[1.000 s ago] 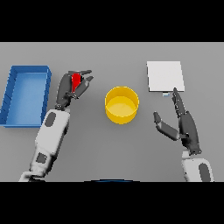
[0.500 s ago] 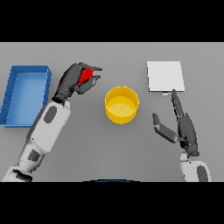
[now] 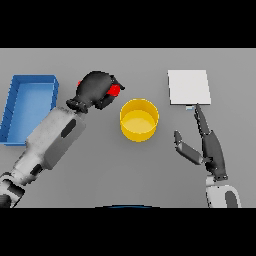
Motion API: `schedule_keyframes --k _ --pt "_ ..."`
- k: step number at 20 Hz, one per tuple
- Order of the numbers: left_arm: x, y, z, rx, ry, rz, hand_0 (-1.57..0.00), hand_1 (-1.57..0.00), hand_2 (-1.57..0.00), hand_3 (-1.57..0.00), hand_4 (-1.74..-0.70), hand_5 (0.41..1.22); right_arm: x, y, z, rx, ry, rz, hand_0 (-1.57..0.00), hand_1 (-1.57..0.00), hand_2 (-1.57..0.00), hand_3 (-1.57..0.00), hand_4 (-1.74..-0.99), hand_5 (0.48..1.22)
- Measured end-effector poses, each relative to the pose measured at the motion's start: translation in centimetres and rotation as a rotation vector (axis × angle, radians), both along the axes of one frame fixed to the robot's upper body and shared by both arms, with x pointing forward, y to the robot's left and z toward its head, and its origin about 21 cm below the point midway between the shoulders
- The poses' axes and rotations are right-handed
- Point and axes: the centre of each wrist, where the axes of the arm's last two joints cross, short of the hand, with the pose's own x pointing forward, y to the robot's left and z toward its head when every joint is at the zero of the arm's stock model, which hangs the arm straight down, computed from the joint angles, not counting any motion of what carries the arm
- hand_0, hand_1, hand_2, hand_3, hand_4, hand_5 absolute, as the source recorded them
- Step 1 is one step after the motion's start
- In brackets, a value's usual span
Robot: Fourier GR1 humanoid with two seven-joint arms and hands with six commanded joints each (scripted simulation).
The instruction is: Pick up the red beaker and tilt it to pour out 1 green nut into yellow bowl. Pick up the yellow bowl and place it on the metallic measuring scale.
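My left hand is curled round the red beaker, of which only a small red part shows past the fingers. Hand and beaker hang just left of the yellow bowl and a little behind it, close to its rim. The bowl stands in the middle of the grey table. I see no green nut; the beaker's inside is hidden. To the right, behind the bowl, lies the flat metallic measuring scale. My right hand rests open to the right of the bowl, its fingers pointing toward the scale's front edge.
A blue tray with raised walls stands at the far left, beside my left forearm.
My left hand has carried the red beaker to the right, toward the yellow bowl, and the arm has turned over so the hand covers most of the beaker. The right hand has stayed put.
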Motion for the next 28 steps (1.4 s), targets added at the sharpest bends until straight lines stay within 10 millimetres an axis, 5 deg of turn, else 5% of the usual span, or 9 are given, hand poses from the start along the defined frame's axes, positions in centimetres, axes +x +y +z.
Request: schedule_keyframes --k 3,6,18,28 --pt "0.9 -1.6 0.8 0.182 -0.05 -0.061 -1.57 -1.57 -1.57 -1.57 -1.74 1.193 0.1 -0.1 0.2 0.003 0.003 -0.002 0.0 0.0 0.0 0.0 -1.264 0.717" --pt "1.7 -2.4 1.4 0.38 -0.075 -0.157 -1.57 -1.57 -1.57 -1.57 -1.61 1.206 0.1 -0.1 0.1 0.004 -0.01 -0.008 0.0 0.0 0.0 0.0 -1.258 0.697" --pt "2.1 -8.2 3.4 0.956 -0.149 -0.332 -1.57 -1.57 -1.57 -1.57 -1.73 1.22 0.6 0.4 -0.1 0.004 -0.018 -0.031 0.0 0.0 0.0 0.0 -1.188 0.647" --pt "1.8 -10.8 3.0 1.31 -0.362 -0.479 -1.57 -1.57 -1.57 -1.57 -1.73 1.221 0.5 0.2 -0.2 -0.006 -0.005 -0.062 0.0 0.0 0.0 0.0 -1.153 0.627"
